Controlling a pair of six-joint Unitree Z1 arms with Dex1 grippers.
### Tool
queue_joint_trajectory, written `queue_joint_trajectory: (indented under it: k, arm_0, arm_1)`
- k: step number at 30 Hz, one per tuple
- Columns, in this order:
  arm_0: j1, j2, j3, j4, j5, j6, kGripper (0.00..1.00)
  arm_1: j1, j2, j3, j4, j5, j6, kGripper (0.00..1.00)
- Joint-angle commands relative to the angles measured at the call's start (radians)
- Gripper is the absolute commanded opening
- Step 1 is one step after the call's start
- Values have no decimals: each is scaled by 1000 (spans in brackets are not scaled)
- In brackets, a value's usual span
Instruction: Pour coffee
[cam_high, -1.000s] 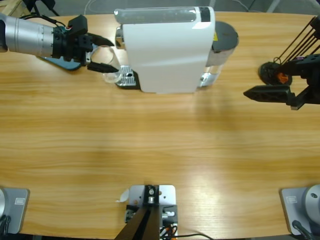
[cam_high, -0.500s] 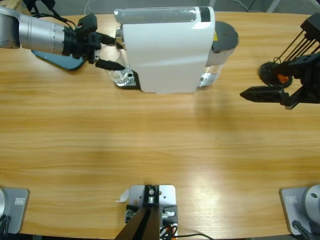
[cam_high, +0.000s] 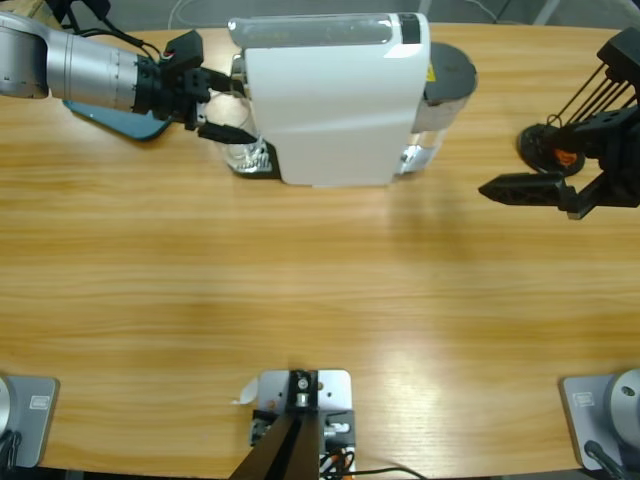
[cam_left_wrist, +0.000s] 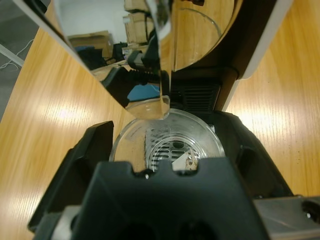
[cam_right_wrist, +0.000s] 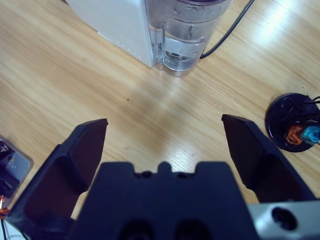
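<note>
The left gripper (cam_high: 232, 112) reaches in from the upper left of the table (cam_high: 320, 300) and has its two black jaws set around a clear glass cup (cam_left_wrist: 167, 140), one jaw on each side of it. The cup stands on the metal drip grate (cam_left_wrist: 172, 152) at the front of the white coffee machine (cam_high: 335, 95), under the shiny spout (cam_left_wrist: 160, 55). From above, the cup is mostly hidden by the jaws and the machine's body; whether the jaws actually press on the glass cannot be made out. Through the cup only the grate's slots show, and no coffee can be told inside it.

The right gripper (cam_high: 520, 187) hangs over bare wood at the right side of the table, well apart from the machine, jaws spread wide and holding nothing. Its wrist view looks down on the machine's clear water tank (cam_right_wrist: 187, 35), cut off at the top edge, with a black cable (cam_right_wrist: 227, 32) running away from behind it. A black round stand (cam_right_wrist: 295, 122) with small coloured capsules sits near the right edge, partly cut off. A blue-grey flat object (cam_high: 115, 118) lies under the left arm, largely covered by it
</note>
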Motion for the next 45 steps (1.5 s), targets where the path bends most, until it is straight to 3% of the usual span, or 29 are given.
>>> queue_joint_trajectory:
  k: [1, 13, 15, 16, 29, 38, 45]
  arm_0:
    - [-18, 68, -15, -8, -19, -8, 0]
    - [-22, 71, -19, -11, -41, -10, 20]
    - [-22, 71, -18, -14, -46, -10, 949]
    - [-22, 72, -18, -14, -46, -10, 979]
    - [9, 51, -1, -22, -63, -16, 1000]
    - [56, -23, 78, -22, -162, -13, 1000]
    - [82, -136, 162, -22, -147, -13, 1000]
  arm_1:
    - [-7, 31, 17, -13, -11, -7, 1000]
    - [-17, 37, 7, -29, -11, -3, 1000]
    - [-17, 38, 6, -29, -9, -2, 1000]
    - [-17, 37, 6, -29, -9, -2, 1000]
    - [-17, 38, 4, -26, -6, -2, 1000]
    - [-17, 48, 3, -26, -8, -2, 1000]
    - [-17, 40, -2, -32, -2, 0, 1000]
